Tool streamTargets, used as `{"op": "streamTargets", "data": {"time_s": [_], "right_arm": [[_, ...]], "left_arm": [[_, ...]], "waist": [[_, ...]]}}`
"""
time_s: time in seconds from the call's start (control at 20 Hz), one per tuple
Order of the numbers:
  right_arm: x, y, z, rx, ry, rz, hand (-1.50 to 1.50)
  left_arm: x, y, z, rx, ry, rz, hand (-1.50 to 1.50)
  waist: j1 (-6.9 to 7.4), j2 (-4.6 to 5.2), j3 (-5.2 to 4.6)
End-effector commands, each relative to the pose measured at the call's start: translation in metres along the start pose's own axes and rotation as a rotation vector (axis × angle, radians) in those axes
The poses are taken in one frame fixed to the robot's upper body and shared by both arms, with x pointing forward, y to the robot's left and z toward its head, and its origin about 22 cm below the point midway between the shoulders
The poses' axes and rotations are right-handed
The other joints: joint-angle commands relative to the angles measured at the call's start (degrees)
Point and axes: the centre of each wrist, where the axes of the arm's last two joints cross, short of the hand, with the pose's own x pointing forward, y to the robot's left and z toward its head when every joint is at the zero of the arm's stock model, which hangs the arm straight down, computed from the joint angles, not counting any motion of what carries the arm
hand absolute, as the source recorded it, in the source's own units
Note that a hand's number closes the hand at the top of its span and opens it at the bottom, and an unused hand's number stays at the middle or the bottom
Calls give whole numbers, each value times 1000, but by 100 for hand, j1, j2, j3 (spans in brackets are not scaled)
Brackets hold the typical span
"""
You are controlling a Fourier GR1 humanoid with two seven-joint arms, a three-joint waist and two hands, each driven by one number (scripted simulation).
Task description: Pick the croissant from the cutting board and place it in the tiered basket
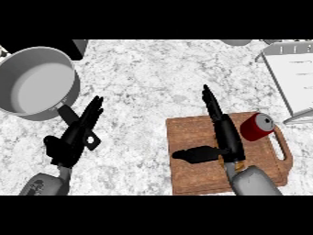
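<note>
Head view shows bits of the croissant on the cutting board (192, 176); it lies mostly hidden beneath the right robot hand (220, 133), which hovers there with fingers straight and thumb spread, holding nothing visible. Judged step: reaching to grasp. Next, closing round it. Beside sits a red can (255, 127). Left robot hand (74, 140) rests open over the tabletop (138, 78).

Speckled grey-white stone counter (152, 82), evenly lit, apparently marble
</note>
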Motion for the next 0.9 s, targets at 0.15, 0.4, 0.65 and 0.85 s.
{"op": "streamTargets", "data": {"time_s": [0.15, 0.4, 0.65, 0.85], "right_arm": [[50, -51, -8, 44, 33, 408, -150], [57, -81, 2, 233, 229, 869, -150], [99, -79, 8, 401, 370, 1165, -150], [140, -40, 27, 465, 427, 1177, -150]], "left_arm": [[-6, 21, 9, 31, 13, -16, 0], [-2, 15, 3, 40, 24, -4, 0], [-1, 17, -3, 39, 19, -15, 0], [-11, 15, 0, 29, 19, 11, 0]], "waist": [[-75, -81, -25], [-140, -138, -68], [-181, -123, -60], [-114, -54, -23]]}}
